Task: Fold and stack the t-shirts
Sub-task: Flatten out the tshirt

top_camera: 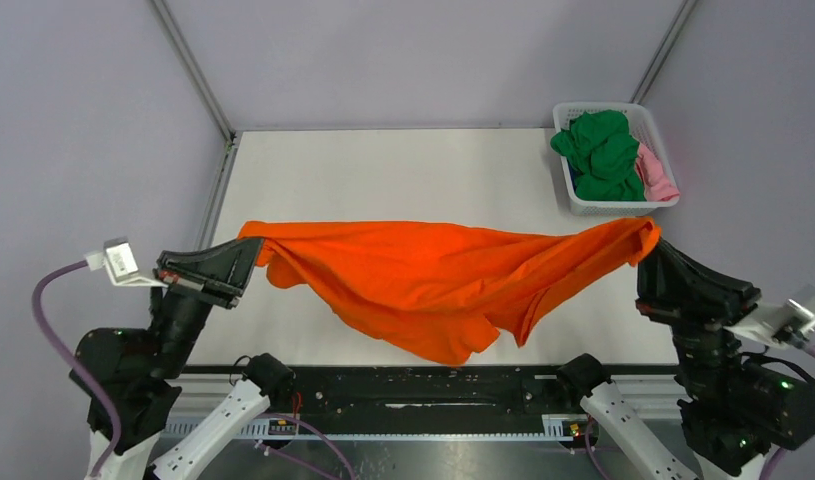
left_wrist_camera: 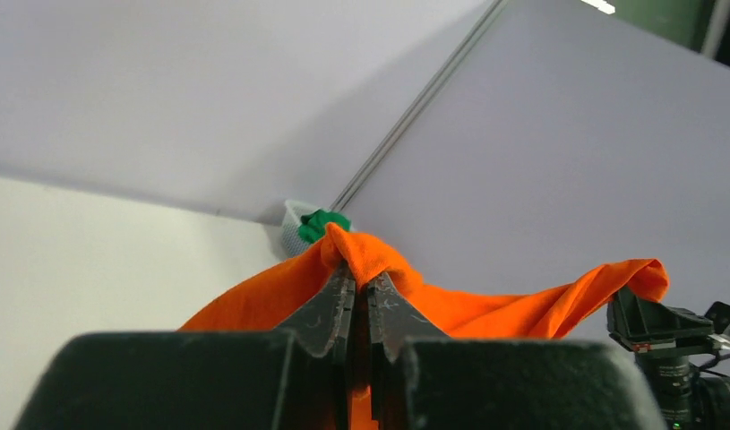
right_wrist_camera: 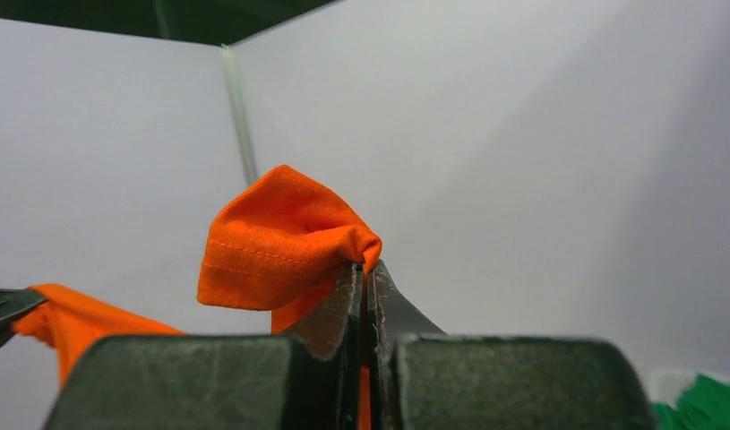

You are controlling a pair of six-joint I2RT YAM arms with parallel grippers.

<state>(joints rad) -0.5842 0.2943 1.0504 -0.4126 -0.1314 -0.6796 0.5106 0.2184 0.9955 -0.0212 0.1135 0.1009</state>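
The orange t-shirt (top_camera: 433, 280) sags, soft and light, across mid-frame above the table (top_camera: 383, 170), its ends pinched by the clenched left gripper (top_camera: 251, 247) and right gripper (top_camera: 649, 242); such corners, possibly hem, suit gripping.

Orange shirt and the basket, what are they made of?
Orange t-shirt: looks like soft matte knit, likely cotton jersey; it sags in folds and shows a stitched hem. Basket: seems rigid white plastic, with an open lattice wall.

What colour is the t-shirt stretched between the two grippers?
Bright orange: the t-shirt shows best in the top external view.
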